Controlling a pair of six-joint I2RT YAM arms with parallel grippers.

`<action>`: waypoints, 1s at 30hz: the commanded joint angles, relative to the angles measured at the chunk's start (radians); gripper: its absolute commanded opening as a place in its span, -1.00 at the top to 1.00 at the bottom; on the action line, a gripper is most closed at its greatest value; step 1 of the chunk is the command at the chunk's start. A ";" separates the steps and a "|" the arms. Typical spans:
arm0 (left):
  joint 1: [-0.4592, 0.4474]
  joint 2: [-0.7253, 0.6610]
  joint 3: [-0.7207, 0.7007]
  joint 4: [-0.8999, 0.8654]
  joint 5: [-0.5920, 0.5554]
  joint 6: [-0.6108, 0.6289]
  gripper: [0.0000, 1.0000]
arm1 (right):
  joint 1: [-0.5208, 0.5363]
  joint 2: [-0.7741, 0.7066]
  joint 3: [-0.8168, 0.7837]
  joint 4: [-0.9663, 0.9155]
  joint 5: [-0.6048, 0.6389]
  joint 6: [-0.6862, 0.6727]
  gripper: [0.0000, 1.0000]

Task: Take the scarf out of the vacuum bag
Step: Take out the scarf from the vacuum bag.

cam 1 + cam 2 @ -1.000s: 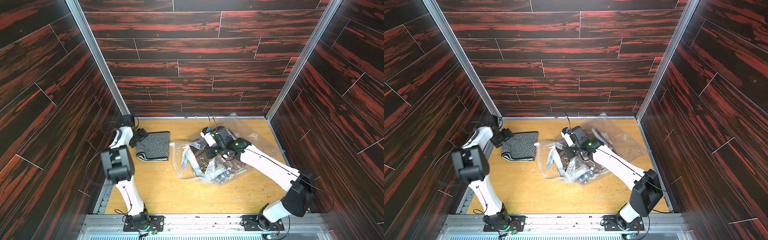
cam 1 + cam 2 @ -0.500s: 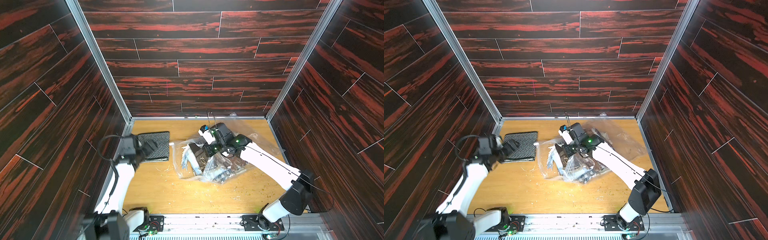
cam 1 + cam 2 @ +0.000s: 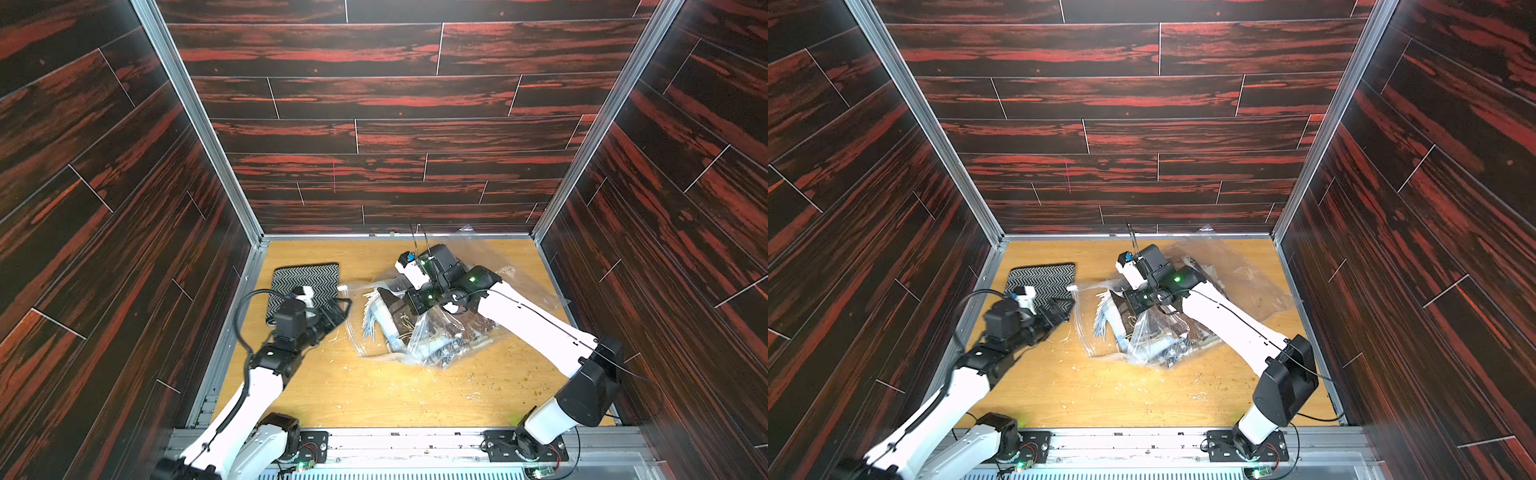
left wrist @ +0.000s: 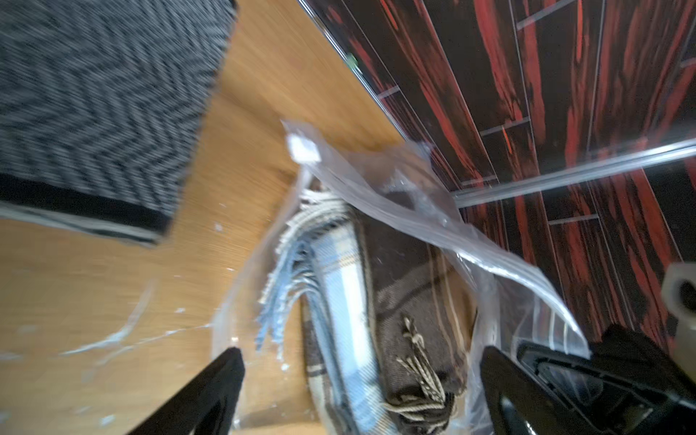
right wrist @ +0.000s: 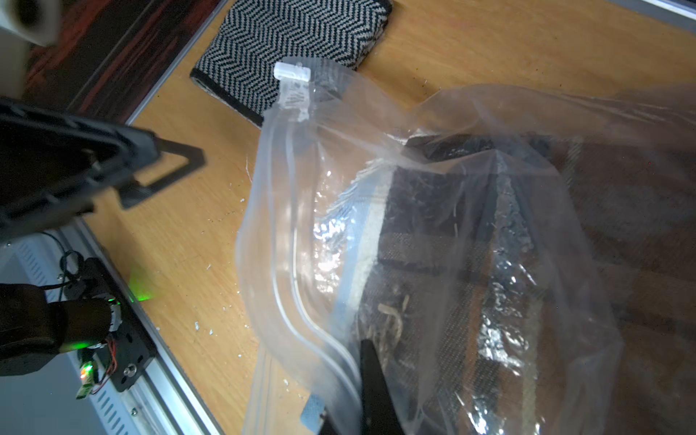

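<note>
The light wooden tabletop (image 3: 374, 395) fills the floor of the dark-panelled cell. The clear, crinkled vacuum bag (image 3: 432, 336) takes up its right-hand middle in both top views (image 3: 1246, 282), with its zip mouth facing the left arm. The mouth gapes: one lip lies on the wood and the other is raised, as the left wrist view shows (image 4: 414, 211).

A folded black-and-white herringbone scarf (image 3: 305, 278) lies flat outside the bag, in the far left corner of the table and just beside the bag's mouth (image 5: 293, 34). Two more remain inside. A blue plaid scarf (image 4: 342, 286) has its pale fringe at the opening, and a brown scarf (image 4: 414, 293) with knotted tassels is pressed against it.

The left gripper (image 3: 338, 313) hangs over the near edge of the herringbone scarf with its jaws spread wide and nothing between them. It is aimed into the bag's mouth (image 4: 361, 354). The right gripper (image 3: 405, 303) sits on top of the bag with its jaws closed. The plastic of the raised lip gathers toward its one visible black finger (image 5: 373, 376) (the pinch itself lies at the frame's edge).

A small white slider clip (image 3: 342, 287) sits at the far end of the zip. Pale crumbs (image 3: 415, 386) dot the wood.
</note>
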 commanded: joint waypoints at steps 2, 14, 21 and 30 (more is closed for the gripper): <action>-0.083 0.121 -0.019 0.262 -0.007 -0.024 -0.98 | 0.000 -0.022 0.027 -0.035 -0.041 0.030 1.00; -0.243 0.467 0.073 0.586 -0.030 -0.098 -0.85 | -0.001 -0.035 0.062 -0.084 -0.017 0.062 1.00; -0.278 0.569 0.110 0.611 -0.047 -0.113 -0.73 | -0.001 -0.031 0.080 -0.095 -0.015 0.062 1.00; -0.292 0.604 0.139 0.530 -0.062 -0.100 -0.60 | -0.004 -0.021 0.089 -0.086 -0.024 0.063 1.00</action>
